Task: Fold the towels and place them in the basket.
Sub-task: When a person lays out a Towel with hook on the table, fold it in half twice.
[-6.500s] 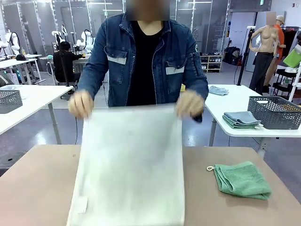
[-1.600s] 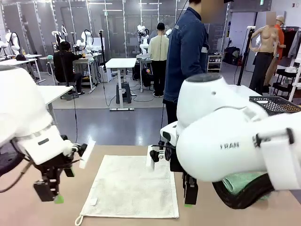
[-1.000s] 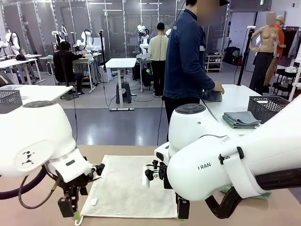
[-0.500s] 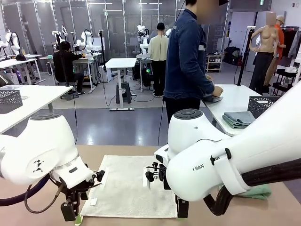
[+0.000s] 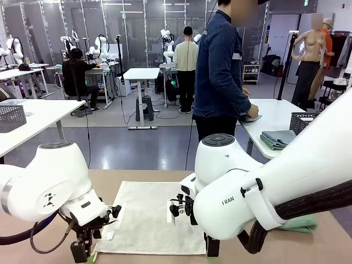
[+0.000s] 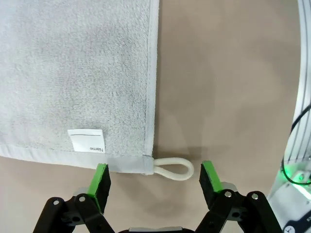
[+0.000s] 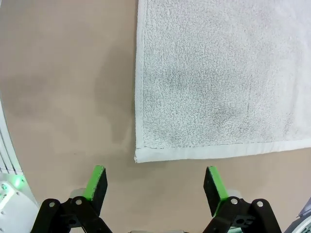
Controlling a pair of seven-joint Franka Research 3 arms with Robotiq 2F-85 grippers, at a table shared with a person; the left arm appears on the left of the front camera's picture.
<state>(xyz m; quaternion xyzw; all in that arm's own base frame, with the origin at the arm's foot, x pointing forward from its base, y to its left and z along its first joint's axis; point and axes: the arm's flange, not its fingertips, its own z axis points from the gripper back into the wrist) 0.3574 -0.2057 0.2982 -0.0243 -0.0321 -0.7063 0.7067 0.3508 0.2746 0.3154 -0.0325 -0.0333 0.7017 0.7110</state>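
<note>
A cream-white towel lies spread flat on the tan table. In the left wrist view my left gripper is open, its green pads straddling the towel's near corner and its white loop. My left gripper sits low at that corner. My right gripper is also open, just short of the towel's other near corner; it hangs low over the table. A mint green towel peeks out behind the right arm. A dark mesh basket stands on the white side table.
A person in a denim jacket stands at the white side table, hands on a grey cloth. Folded grey-blue towels lie beside the basket there. Another mesh basket sits on a table at far left. A name label is sewn near the towel's corner.
Both arms have sunk lower and closer to the towel's near corners. The person keeps working at the side table. The towel has not moved.
</note>
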